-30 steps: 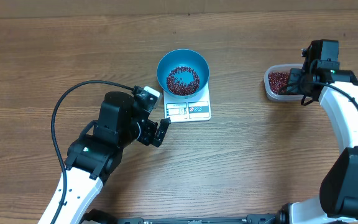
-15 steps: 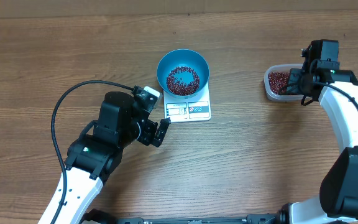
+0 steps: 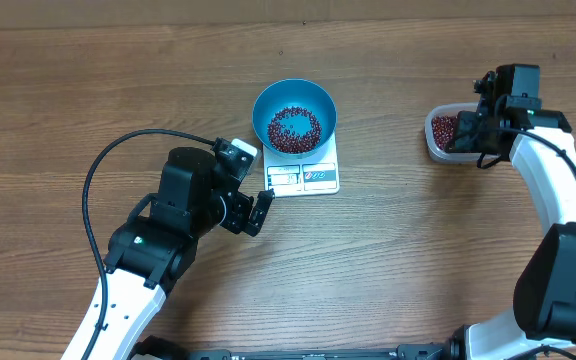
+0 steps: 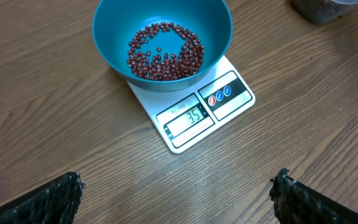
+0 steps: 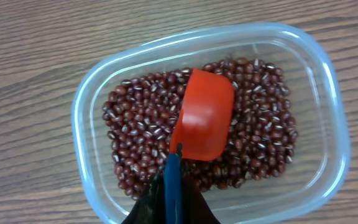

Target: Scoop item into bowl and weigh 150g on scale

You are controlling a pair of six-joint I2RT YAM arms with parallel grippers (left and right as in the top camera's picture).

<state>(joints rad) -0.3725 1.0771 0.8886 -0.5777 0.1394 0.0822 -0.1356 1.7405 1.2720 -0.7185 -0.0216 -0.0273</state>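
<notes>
Right gripper (image 5: 173, 186) clamped on scoop (image 5: 202, 115) handle, scoop resting on beans (image 5: 135, 124) in tub (image 5: 328, 93) (3 o'clock of scale (image 4: 229, 93)). Left gripper (image 4: 176, 190) fully spread, empty, at scale's 7 o'clock; bowl (image 4: 213, 22) on scale.

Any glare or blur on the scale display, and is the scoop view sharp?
Left wrist: display sharp, no glare, digits legible. Overhead: scale too small to read. Right wrist: scoop and beans crisp; the right pincer at the bottom edge is dark and soft.

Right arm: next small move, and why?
Probably push the red scoop down into the beans in the clear tub: it shows no beans, the right gripper has its jaws shut on the handle, and the scale reads 35, well short.
</notes>
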